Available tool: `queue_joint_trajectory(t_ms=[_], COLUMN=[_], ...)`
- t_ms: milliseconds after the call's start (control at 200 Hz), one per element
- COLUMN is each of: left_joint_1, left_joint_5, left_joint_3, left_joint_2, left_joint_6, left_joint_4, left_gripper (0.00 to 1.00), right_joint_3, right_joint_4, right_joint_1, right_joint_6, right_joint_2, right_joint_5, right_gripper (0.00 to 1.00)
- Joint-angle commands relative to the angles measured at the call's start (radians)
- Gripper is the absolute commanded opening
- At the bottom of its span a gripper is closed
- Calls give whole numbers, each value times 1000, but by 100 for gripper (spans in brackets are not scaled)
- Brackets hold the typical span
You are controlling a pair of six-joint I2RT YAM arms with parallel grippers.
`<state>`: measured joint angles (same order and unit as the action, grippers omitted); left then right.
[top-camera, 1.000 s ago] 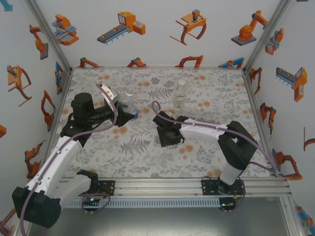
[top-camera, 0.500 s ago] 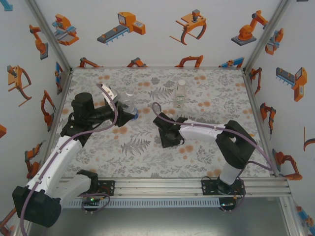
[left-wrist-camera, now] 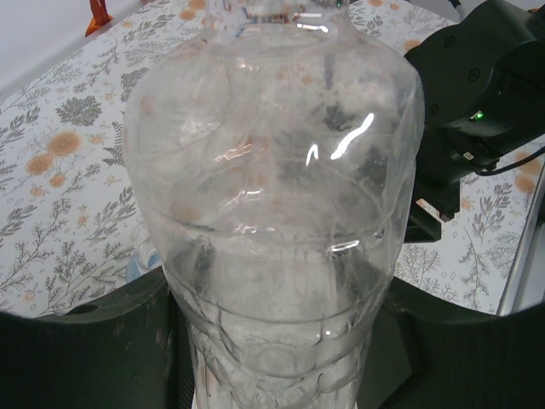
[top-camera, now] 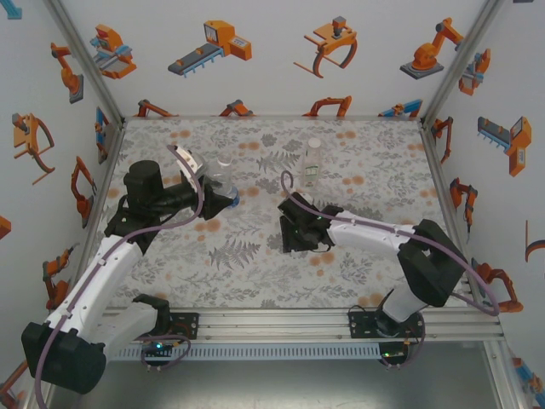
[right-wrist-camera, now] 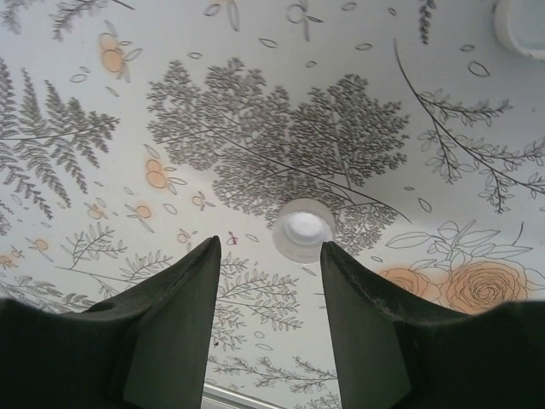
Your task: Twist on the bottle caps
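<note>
Two arms reach over the floral table (top-camera: 366,256) in the top view. The left gripper (top-camera: 220,194) is clamped on a clear bottle (top-camera: 223,170), which stands upright left of centre, well in from the left wall. The right gripper (top-camera: 289,239) hangs low over the middle of the table. How wide its jaws stand cannot be told from above. A labelled bottle (top-camera: 312,166) stands upright behind it, toward the back wall and apart from both arms. Bare cloth lies open in front of and to the right of the right gripper, out to the frame rail along the near edge.

From the left wrist, the clear bottle (left-wrist-camera: 272,213) stands close before the lens. The dark fingers (left-wrist-camera: 102,341) press against its lower body from both sides, so the left gripper (left-wrist-camera: 277,341) is closed around it. The top of the bottle's neck is cut off by the upper edge. The right arm's black housing (left-wrist-camera: 477,102) sits near, behind and to the right.

From the right wrist, the right gripper (right-wrist-camera: 268,256) has its fingers (right-wrist-camera: 170,324) parted, with nothing between them. A white bottle cap (right-wrist-camera: 303,230) lies open side up on the cloth just past the tips, nearer the right finger; whether it touches that finger cannot be told. A second cap (right-wrist-camera: 521,25) lies well apart at the upper right corner, partly cut off. The printed cloth around the near cap is bare.
</note>
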<state>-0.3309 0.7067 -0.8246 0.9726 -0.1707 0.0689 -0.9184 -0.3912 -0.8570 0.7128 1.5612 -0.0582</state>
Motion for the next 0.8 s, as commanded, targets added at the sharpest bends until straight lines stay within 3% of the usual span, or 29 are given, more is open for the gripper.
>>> queue_joint_trajectory(t_ms=[0, 796], left_joint_1=[5, 4], left_joint_5=[17, 17], left_joint_3=[-25, -26], left_joint_2=[-3, 0], left_joint_6=[1, 0], left_joint_4=[-3, -3], left_gripper=[15, 15], right_joint_3=[42, 21], right_joint_4=[48, 36], right_joint_1=[17, 21], right_joint_6=[51, 31], right_joint_2=[-33, -60], right_joint_5=[32, 17], right_gripper=[49, 47])
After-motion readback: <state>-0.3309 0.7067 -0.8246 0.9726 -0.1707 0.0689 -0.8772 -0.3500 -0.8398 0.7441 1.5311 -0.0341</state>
